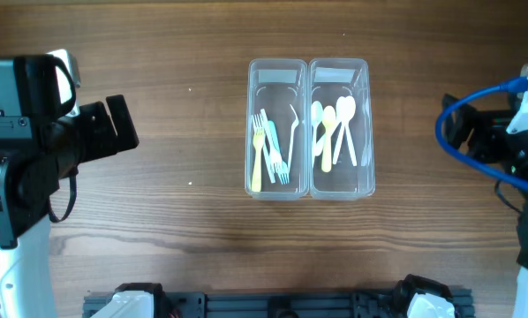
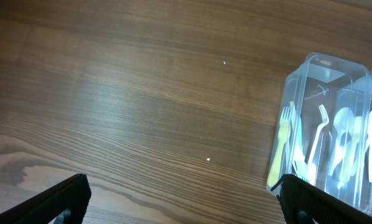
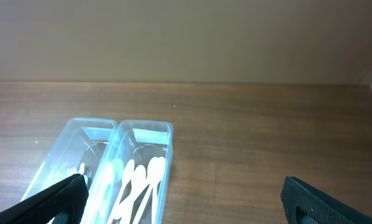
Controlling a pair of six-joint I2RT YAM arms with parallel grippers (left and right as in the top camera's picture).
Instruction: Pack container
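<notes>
Clear plastic makes up both containers, which sit side by side and touching in the middle of the desk. The fork container holds yellow, teal and white forks. The spoon container beside it holds pale green and white spoons.

No cutlery lies loose on the desk, so the sorting looks done. No lid appears in any view, so closing the containers, if the task wants it, is left.

The left tool is spread wide and grasps nothing, hanging over bare wood well apart from the containers. The right tool is likewise released and empty.

Only the overhead view shows both arms drawn off to opposite sides with the containers between them. The left wrist view looks from high up into the fork container and picks out single tines. The right wrist view looks down the length of both containers and shows a plain wall beyond the desk. There the forks are faint through the glare, so a count from that view would probably be unreliable.
</notes>
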